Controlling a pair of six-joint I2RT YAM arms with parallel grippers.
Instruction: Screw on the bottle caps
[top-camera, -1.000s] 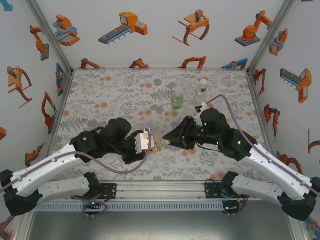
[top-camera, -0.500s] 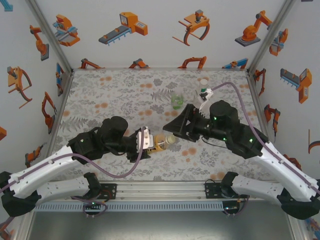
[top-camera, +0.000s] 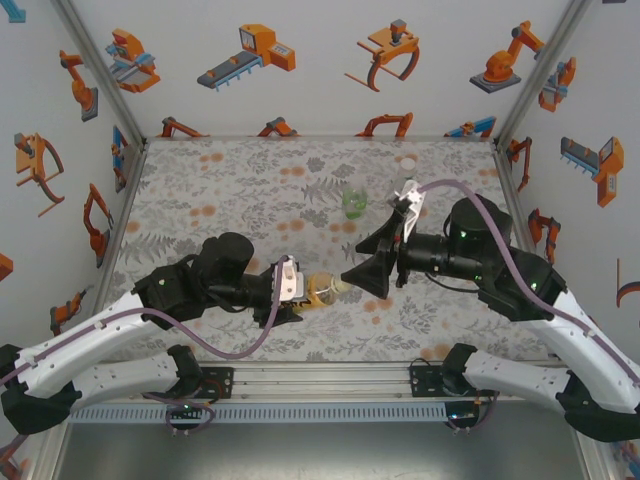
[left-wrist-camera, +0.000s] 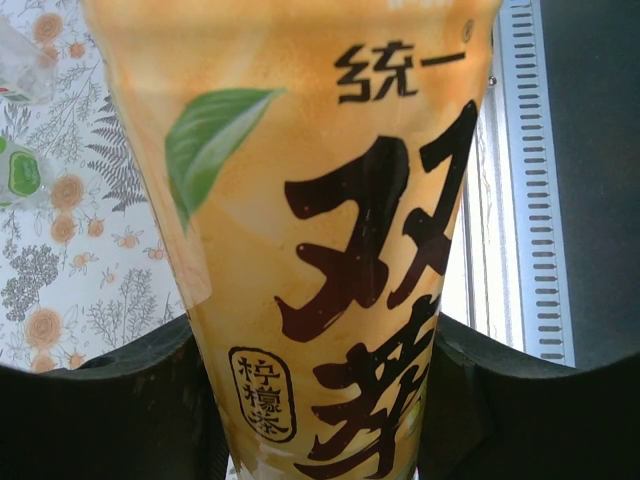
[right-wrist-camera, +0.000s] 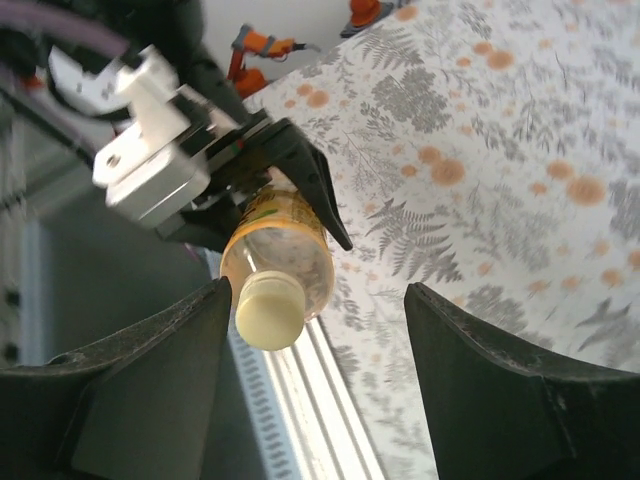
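My left end effector (top-camera: 303, 291) is clamped on the amber lemon-tea bottle (left-wrist-camera: 320, 250), holding it on its side over the tabletop (top-camera: 200, 190). Its pale cap (right-wrist-camera: 268, 312) sits on the neck, between the parted fingers (right-wrist-camera: 150, 390) of my right end effector (right-wrist-camera: 318, 290), close by one finger; I can't tell if they touch. Beyond stand the green-tinted cup (top-camera: 355, 203) and the slim clear bottle (top-camera: 404, 190).

Floral-clothed table (top-camera: 250, 180) inside a white-walled enclosure.
Orange robot cartoons (top-camera: 250, 55) dot the walls (top-camera: 300, 100); aluminium posts (top-camera: 100, 70) frame the corners, a slotted rail (top-camera: 320, 412) the front.
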